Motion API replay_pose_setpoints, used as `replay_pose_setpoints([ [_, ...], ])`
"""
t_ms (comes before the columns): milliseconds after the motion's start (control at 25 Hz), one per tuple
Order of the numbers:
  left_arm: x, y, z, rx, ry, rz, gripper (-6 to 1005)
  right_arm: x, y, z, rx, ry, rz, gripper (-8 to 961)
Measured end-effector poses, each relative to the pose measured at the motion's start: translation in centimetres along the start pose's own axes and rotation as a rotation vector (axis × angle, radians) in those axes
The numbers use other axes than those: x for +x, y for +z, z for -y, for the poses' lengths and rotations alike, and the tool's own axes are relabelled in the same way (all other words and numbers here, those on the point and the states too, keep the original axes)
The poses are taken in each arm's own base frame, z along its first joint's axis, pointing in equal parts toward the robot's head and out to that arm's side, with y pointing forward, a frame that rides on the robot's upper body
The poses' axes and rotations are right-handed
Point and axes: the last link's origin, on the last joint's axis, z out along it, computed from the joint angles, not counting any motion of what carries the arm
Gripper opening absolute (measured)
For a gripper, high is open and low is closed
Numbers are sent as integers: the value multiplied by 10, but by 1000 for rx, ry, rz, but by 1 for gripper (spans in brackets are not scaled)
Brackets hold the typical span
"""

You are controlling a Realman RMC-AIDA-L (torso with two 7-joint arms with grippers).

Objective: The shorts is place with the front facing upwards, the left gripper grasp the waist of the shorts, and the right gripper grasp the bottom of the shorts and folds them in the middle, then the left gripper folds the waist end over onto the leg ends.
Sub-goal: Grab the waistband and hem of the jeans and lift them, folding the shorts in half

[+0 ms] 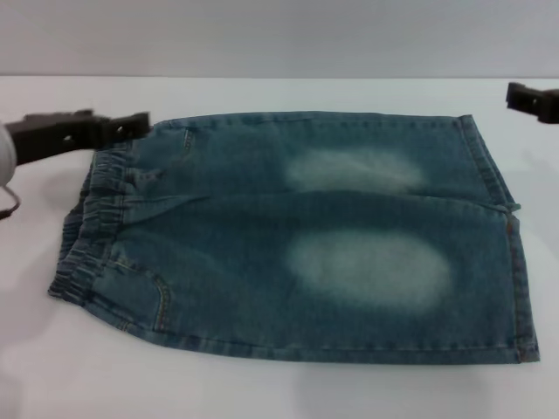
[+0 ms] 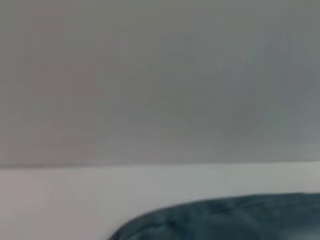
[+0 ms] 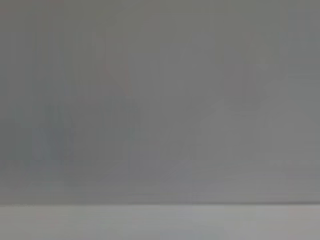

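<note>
Blue denim shorts (image 1: 297, 236) lie flat on the white table (image 1: 262, 384), front side up, with two faded patches on the legs. The elastic waist (image 1: 92, 227) is at the left and the leg ends (image 1: 511, 227) are at the right. My left gripper (image 1: 140, 124) hovers at the far corner of the waist, well above the cloth edge. My right gripper (image 1: 524, 98) shows only partly at the far right, beyond the far leg corner and apart from it. An edge of the shorts (image 2: 235, 220) shows in the left wrist view.
The white table extends around the shorts on all sides, with a grey wall (image 1: 279, 35) behind it. The right wrist view shows only the table strip (image 3: 160, 222) and wall.
</note>
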Motion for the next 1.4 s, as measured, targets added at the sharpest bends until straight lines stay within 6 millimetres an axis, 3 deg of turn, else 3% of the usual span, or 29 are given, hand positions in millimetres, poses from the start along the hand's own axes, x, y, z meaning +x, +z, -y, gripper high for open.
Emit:
replay_pose_setpoints([
  [240, -8, -3, 17, 128, 9, 117, 858, 16, -5, 2, 13, -4, -139, 807],
  [360, -12, -7, 22, 158, 13, 164, 858, 28, -8, -9, -19, 0, -203, 808],
  [520, -24, -10, 16, 153, 5, 251, 858, 40, -12, -16, -40, 8, -244, 809],
  [760, -48, -13, 9, 143, -16, 345, 857, 47, -18, -12, -30, 14, -259, 809],
  [920, -55, -16, 14, 172, -29, 366, 857, 48, -18, -9, -20, 8, -258, 808],
  [1400, -61, -17, 19, 205, -62, 389, 855, 46, -16, -10, -9, -15, -249, 808],
])
